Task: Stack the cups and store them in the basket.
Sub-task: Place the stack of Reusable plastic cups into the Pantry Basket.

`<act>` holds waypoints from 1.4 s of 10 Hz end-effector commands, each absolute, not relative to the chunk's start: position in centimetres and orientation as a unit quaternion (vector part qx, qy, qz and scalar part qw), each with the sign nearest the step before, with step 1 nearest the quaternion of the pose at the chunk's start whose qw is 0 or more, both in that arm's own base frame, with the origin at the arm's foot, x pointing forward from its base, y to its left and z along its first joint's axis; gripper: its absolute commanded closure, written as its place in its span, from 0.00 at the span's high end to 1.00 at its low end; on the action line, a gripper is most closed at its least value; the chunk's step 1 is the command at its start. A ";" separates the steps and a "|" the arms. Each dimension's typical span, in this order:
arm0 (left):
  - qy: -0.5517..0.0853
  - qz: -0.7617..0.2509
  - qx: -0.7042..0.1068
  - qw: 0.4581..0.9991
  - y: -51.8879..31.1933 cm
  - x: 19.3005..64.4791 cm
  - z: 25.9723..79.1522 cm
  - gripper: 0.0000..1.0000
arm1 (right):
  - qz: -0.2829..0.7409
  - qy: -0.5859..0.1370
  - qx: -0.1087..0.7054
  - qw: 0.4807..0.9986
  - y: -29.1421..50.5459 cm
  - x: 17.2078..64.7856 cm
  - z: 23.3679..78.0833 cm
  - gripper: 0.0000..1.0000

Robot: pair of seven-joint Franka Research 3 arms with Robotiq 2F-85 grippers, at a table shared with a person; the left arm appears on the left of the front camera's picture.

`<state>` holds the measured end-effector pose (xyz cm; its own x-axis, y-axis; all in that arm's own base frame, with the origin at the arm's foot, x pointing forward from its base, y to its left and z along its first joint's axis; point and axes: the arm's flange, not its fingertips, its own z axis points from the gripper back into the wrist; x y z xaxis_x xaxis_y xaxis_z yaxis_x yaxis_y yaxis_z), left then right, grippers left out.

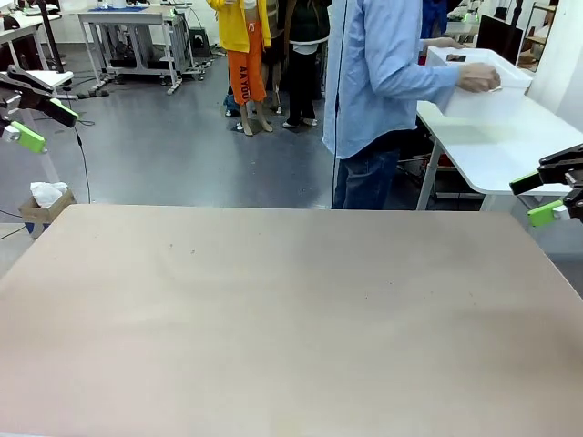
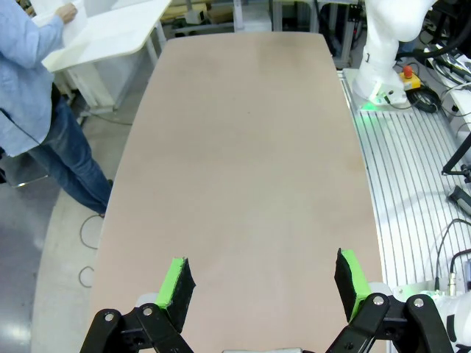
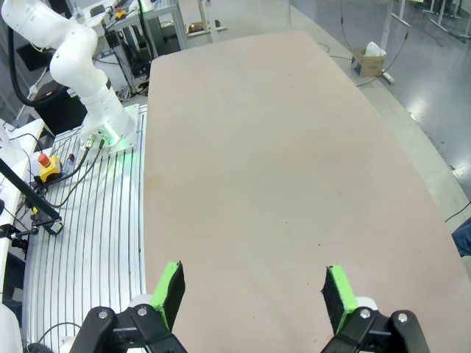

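Person's hand (image 1: 477,78) grips white rounded-rim basket (image 1: 487,89); left claw (image 2: 261,283) and right claw (image 3: 252,296) gape empty.

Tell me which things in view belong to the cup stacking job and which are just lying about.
For the job:
- basket, in the person's hands over at the white side table
- left gripper, open
- right gripper, open
- work table

Lying about:
- cardboard box on the floor
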<state>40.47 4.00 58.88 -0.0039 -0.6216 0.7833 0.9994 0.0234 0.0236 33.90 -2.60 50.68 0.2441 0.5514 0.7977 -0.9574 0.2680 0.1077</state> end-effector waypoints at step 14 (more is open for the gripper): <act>-0.313 -0.631 -0.295 0.645 3.9 40.4 59.1 1.00 | 0.524 -0.343 0.315 0.714 -2.6 34.2 50.9 1.00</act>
<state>40.47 4.00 58.88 -0.0039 -0.6216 0.7833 0.9994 0.0234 0.0236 33.90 -2.60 50.68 0.2440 0.5515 0.7977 -0.9574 0.2680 0.1076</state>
